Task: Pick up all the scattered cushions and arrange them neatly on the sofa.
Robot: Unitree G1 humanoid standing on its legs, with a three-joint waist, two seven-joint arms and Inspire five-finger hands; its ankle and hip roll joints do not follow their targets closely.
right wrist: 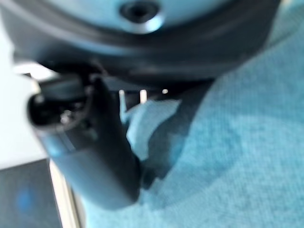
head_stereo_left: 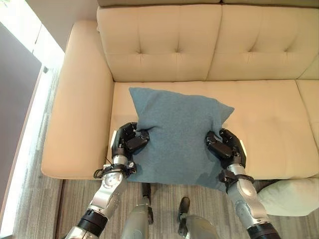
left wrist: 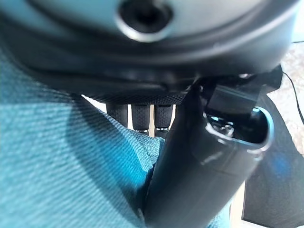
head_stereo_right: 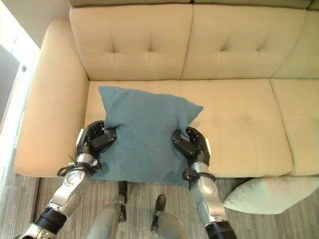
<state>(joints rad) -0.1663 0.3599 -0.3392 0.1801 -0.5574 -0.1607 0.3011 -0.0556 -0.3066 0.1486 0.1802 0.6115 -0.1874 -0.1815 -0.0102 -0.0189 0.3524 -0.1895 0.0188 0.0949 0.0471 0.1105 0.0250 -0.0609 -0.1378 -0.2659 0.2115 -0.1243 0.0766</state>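
Observation:
A blue-grey cushion [head_stereo_left: 177, 134] is held tilted above the left seat of the beige sofa [head_stereo_left: 164, 47], its near edge hanging past the seat's front. My left hand [head_stereo_left: 130, 141] grips the cushion's left side, thumb on top and fingers curled under the cloth [left wrist: 66, 171]. My right hand [head_stereo_left: 225, 147] pinches the right side the same way, with its thumb [right wrist: 90, 152] pressed into the fabric [right wrist: 237, 147]. A pale green cushion [head_stereo_left: 291, 196] lies on the floor at the lower right, in front of the sofa.
The sofa's wide left armrest [head_stereo_left: 79, 109] borders the cushion's left. The seat to the right [head_stereo_left: 271, 124] is bare, with a seam to a further seat [head_stereo_left: 311, 107]. Grey striped floor [head_stereo_left: 164, 191] runs along the sofa's front.

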